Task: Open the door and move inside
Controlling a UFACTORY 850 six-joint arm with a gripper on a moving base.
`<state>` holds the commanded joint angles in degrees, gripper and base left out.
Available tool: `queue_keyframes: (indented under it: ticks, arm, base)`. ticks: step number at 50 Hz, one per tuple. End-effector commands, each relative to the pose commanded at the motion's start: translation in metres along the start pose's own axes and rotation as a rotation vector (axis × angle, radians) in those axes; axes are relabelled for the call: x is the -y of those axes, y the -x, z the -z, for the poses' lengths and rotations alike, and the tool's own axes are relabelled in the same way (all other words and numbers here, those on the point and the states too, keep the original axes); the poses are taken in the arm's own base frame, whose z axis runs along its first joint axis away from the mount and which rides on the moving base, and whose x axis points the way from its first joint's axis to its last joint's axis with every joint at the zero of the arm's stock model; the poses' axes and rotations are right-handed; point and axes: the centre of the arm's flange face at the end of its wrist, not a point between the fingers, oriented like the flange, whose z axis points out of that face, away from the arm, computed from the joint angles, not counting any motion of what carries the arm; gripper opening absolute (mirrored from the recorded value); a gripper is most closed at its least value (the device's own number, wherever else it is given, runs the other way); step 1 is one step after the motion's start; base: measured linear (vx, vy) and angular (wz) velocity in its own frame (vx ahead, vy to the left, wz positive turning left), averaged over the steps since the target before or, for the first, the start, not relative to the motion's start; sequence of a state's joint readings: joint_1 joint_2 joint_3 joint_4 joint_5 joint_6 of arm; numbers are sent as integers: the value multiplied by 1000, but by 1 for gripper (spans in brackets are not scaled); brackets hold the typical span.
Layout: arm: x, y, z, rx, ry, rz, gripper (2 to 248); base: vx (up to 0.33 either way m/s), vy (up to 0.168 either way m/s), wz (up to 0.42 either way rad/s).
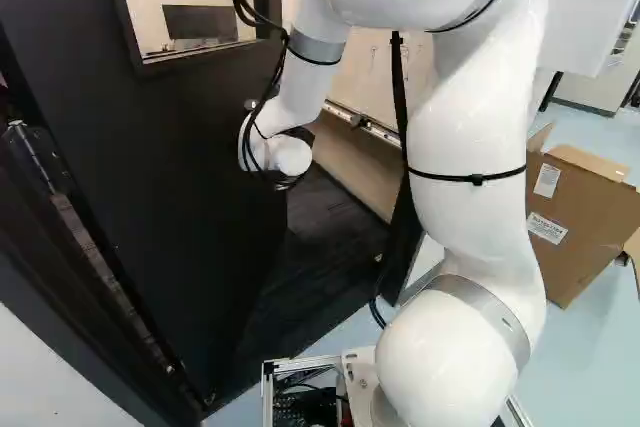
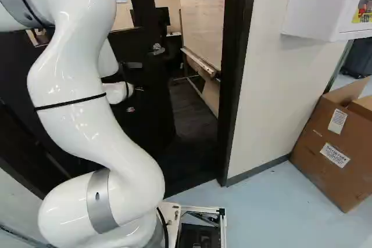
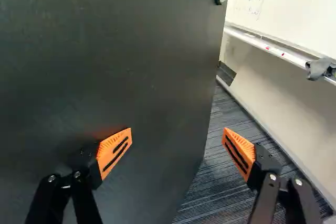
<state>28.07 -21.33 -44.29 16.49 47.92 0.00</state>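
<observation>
We are holding claw (image 3: 177, 136) wide open, gripping nothing. Door (image 3: 115, 61), ajar, is lying ahead of claw: one finger facing door, other facing floor (image 3: 210, 187) past free edge (image 3: 209, 103). We are likely needing inward push.

Bright light is washing the floor (image 2: 261, 201) near the door (image 1: 170, 177), shadow is dimming the carpet (image 2: 192, 105) beyond it, highlights are glinting on the arm (image 1: 470, 137) before it, and the door is showing faint sheen.

My arm (image 1: 470, 127) rises, bends and reaches toward the door (image 1: 150, 197). Its claw (image 2: 138, 89) stands wide open near it.
</observation>
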Motion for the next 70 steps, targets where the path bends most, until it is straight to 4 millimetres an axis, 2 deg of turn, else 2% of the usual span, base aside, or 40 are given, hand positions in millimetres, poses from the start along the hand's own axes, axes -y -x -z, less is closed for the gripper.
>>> queue_keyframes:
  ticks: [58, 70]
  arm:
    - [75, 0, -52, -27, -40, -44, 247]
    - [92, 2, -57, -30, -64, -38, 247]
  base:
    - [0, 0, 0]
    - [0, 0, 0]
